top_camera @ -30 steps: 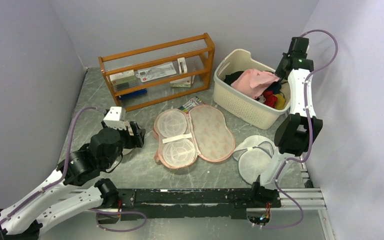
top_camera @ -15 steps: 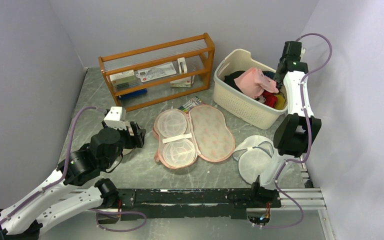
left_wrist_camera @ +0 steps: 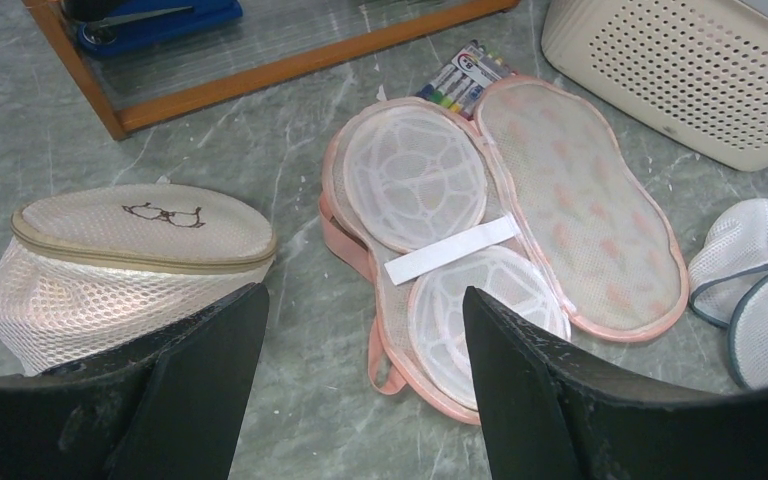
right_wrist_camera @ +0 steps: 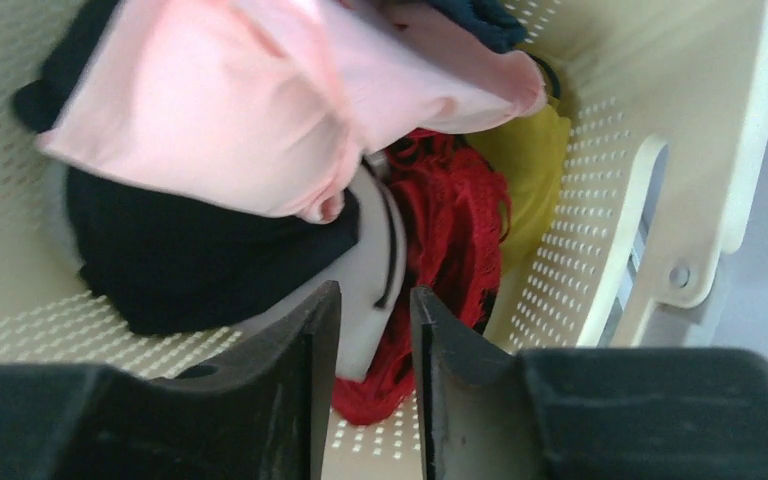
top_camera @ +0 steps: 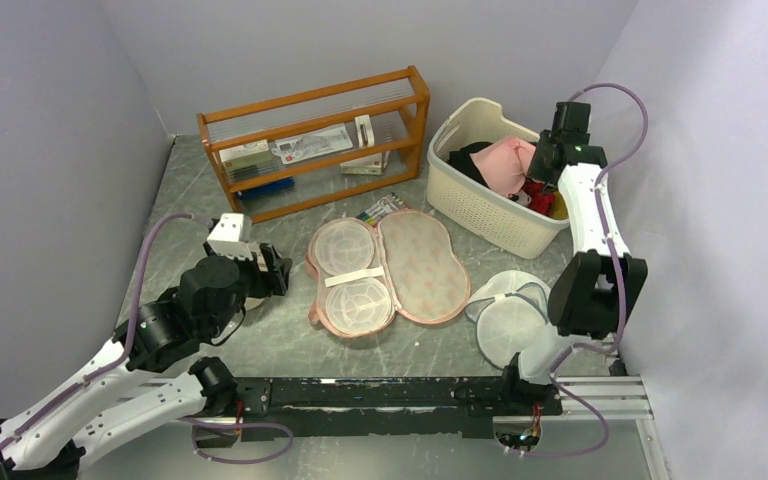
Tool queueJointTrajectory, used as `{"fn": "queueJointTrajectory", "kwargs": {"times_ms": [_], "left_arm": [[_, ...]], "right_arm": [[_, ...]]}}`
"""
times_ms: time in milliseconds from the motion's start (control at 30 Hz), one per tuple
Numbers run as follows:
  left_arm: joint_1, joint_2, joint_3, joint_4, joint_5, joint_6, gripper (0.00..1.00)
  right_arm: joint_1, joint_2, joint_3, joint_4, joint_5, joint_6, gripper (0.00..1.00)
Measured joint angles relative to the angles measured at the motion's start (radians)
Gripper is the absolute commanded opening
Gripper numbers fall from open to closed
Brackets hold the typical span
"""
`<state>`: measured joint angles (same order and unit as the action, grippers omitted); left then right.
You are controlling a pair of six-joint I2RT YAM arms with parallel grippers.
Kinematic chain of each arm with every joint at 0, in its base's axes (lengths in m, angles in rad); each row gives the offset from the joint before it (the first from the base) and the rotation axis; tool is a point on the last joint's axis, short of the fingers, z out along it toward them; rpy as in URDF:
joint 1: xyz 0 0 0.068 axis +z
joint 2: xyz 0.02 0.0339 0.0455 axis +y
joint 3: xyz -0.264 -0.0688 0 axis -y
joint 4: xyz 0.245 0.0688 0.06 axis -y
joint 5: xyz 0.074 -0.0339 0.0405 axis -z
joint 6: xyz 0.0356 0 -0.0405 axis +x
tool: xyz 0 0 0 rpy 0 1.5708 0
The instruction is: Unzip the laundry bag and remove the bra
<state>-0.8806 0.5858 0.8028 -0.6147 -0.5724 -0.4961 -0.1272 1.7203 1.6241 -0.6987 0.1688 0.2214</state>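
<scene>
The laundry bag (top_camera: 420,265) lies unzipped and spread flat on the table, pale lining up, with two white mesh discs in its left half; it also shows in the left wrist view (left_wrist_camera: 580,200). The pale pink bra (top_camera: 508,163) lies on dark and red clothes inside the cream basket (top_camera: 480,215), and fills the top of the right wrist view (right_wrist_camera: 220,110). My right gripper (top_camera: 545,160) hangs over the basket's right side; in its wrist view (right_wrist_camera: 375,300) the jaws stand a narrow gap apart with nothing between them. My left gripper (top_camera: 272,270) is wide open and empty left of the bag (left_wrist_camera: 360,370).
A beige domed pouch with a spectacles drawing (left_wrist_camera: 130,240) sits under my left gripper. White mesh discs (top_camera: 508,315) lie at the right front. A wooden rack (top_camera: 310,140) stands at the back, a marker pack (top_camera: 380,210) by the bag. The basket wall (right_wrist_camera: 750,150) is close on the right.
My right gripper has come down and left to the basket's right side. The bra has settled from a spread shape into a smaller heap in the basket. The left arm has not moved.
</scene>
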Motion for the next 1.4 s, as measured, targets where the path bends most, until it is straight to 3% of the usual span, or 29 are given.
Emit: {"fn": "queueJointTrajectory", "kwargs": {"times_ms": [233,400,700,833,1067,1233,1400], "left_arm": [[0.0,0.024,0.0,0.005,0.023,0.01,0.83],[0.0,0.033,0.0,0.013,0.035,0.018,0.83],[0.0,0.036,0.0,0.02,0.043,0.022,0.84],[0.0,0.029,0.0,0.021,0.045,0.022,0.85],[0.002,0.029,0.0,0.023,0.05,0.026,0.85],[0.003,0.03,0.0,0.025,0.054,0.027,0.85],[0.003,0.029,0.0,0.025,0.055,0.027,0.85]], "right_arm": [[0.078,-0.17,-0.048,0.064,-0.061,-0.003,0.47],[0.212,-0.233,-0.079,0.127,-0.108,0.003,0.55],[0.526,-0.345,-0.436,0.305,-0.267,0.056,0.71],[0.581,-0.345,-0.577,0.336,-0.249,0.054,0.77],[0.563,-0.351,-0.816,0.373,-0.125,0.081,0.74],[0.496,-0.349,-0.873,0.41,-0.05,0.148,0.59],[0.472,-0.349,-0.928,0.495,0.031,0.22,0.58]]}}
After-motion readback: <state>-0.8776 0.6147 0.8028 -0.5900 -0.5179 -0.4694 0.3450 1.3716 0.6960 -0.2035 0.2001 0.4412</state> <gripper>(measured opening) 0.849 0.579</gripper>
